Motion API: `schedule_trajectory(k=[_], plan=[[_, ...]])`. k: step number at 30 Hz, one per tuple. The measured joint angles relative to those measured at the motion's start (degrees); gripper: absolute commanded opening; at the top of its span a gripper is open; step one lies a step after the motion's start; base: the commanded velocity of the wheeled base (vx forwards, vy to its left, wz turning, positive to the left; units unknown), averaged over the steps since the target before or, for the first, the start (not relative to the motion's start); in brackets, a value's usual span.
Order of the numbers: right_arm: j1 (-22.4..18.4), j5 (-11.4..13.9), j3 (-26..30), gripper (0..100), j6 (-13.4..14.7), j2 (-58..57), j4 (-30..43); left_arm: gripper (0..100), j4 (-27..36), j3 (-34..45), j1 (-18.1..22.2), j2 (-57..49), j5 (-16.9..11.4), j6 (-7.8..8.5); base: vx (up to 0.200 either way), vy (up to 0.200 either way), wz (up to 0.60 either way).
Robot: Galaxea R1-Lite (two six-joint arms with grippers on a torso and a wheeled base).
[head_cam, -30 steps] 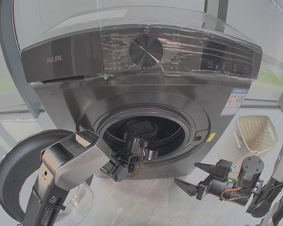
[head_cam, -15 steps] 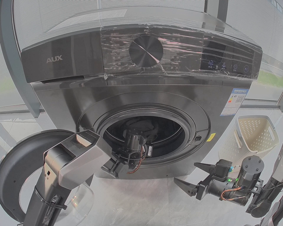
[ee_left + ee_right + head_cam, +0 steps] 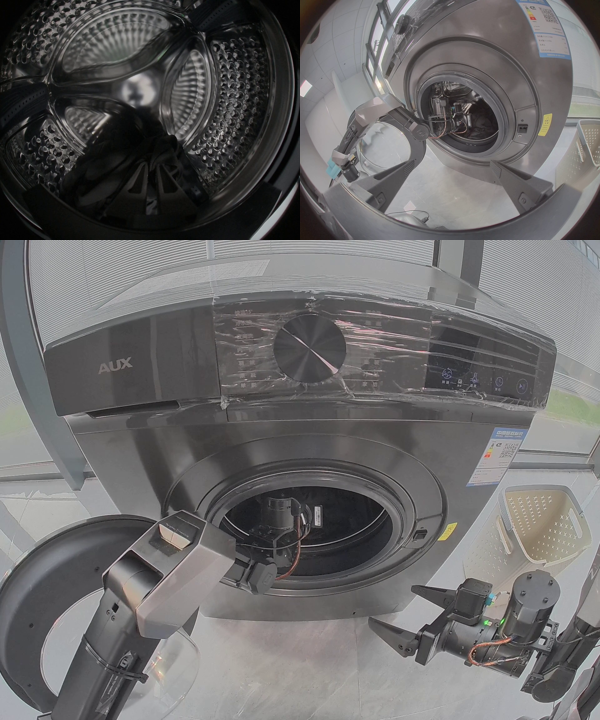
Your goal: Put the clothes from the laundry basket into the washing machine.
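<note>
The left end effector was clamped on a dark garment inside the washing machine. The right end effector was held spread.

Test lab, perhaps: film-wrapped washing machine

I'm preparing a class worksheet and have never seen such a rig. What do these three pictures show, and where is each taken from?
A two-armed robot is loading a front-loading washing machine. The head view looks down from the robot's head: the round door hangs open at the left, the left arm reaches into the drum, and a perforated laundry basket sits on the floor at the right. The left wrist view, from a camera on that arm, looks into the drum, where the left gripper is shut on a dark garment. The right wrist view looks at the machine past the right gripper, which is open and holds nothing.
</note>
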Motion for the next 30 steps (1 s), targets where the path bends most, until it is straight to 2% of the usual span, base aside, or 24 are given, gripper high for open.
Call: schedule_trajectory(k=[6, 11, 12, 30], plan=[[-0.1, 0.0, 0.0, 100, 0.0, 0.0, 0.0, 0, 0.8, -6.9, 1.2, 3.4, 1.5, 0.16, 0.000, 0.000, 0.00], [-0.2, 0.0, 0.0, 100, 0.0, 0.0, 0.0, 0, 1.1, -8.4, 1.9, 5.0, 1.6, 0.27, 0.000, 0.000, 0.00], [-0.2, 0.0, 0.0, 100, 0.0, 0.1, 0.0, 100, 1.1, -8.5, 2.0, 5.2, 1.6, 0.32, 0.000, 0.000, 0.00], [-0.1, 0.1, -0.1, 100, 0.0, 0.1, 0.0, 100, 3.2, -7.4, 1.6, 5.1, 1.6, -0.04, 0.000, 0.000, 0.00]])
